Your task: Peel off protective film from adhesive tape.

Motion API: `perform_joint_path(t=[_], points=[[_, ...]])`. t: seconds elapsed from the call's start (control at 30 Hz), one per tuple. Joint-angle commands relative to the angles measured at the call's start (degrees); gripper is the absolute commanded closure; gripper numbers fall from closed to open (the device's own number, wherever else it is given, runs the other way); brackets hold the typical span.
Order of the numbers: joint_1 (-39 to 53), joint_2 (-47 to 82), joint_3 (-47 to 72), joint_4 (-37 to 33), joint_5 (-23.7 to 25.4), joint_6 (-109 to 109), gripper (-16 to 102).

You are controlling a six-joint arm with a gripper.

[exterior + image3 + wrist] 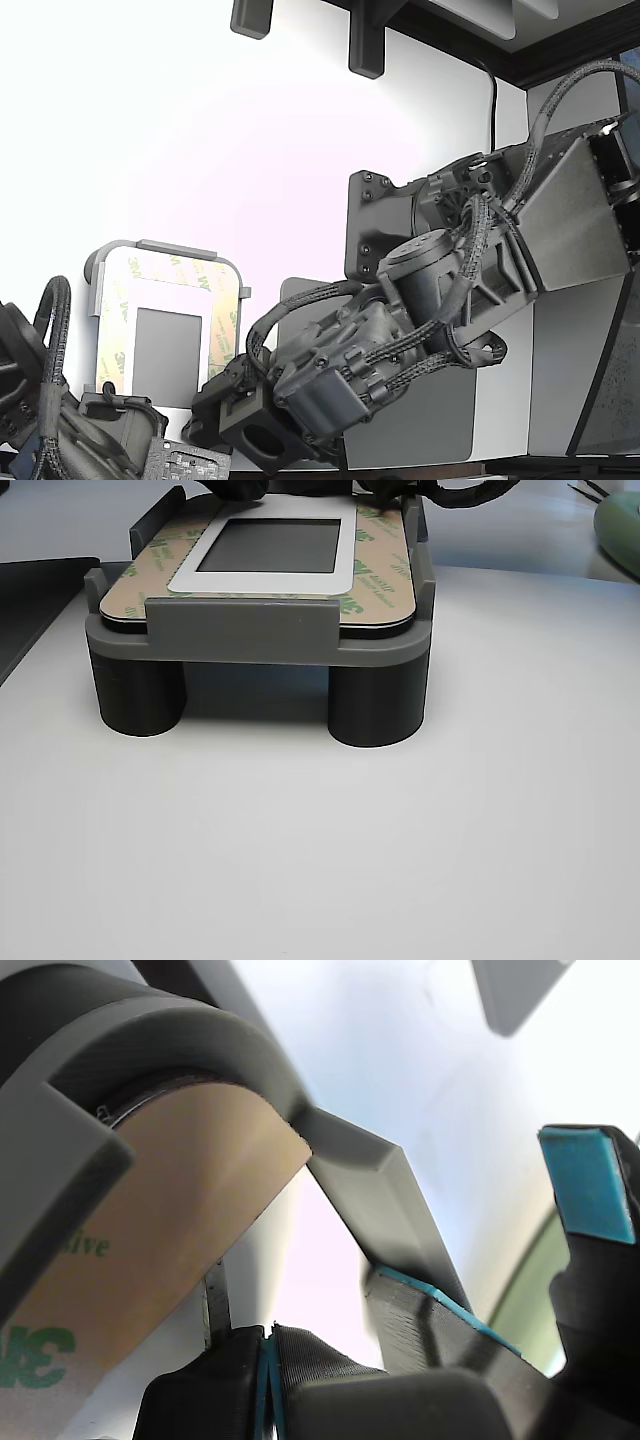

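Overexposed glare throughout; wrist view blurred, perhaps backlit.

The protective film (385,575) is a tan-yellow liner printed with green "3M" logos, lying flat as a three-sided border round a small grey rectangle. In the other view it runs along three sides of the white, round-cornered plate (262,578), logos visible at 3 and 9 o'clock. In the exterior view the film (222,310) frames the grey rectangle at roughly 8 o'clock in the scene, its strips flat and unlifted. In the wrist view one rounded corner of the film (170,1220) fills the 9 o'clock side, seemingly still flush; the adhesive tape beneath it cannot be made out
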Motion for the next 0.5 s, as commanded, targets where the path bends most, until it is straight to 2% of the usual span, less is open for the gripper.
perform_joint_path(t=[0.0,0.47], points=[[-0.4,1.5,-1.8,-0.1,0.0,0.1,96],[-1.1,0.7,-1.2,-1.8,-0.4,-1.4,95]])
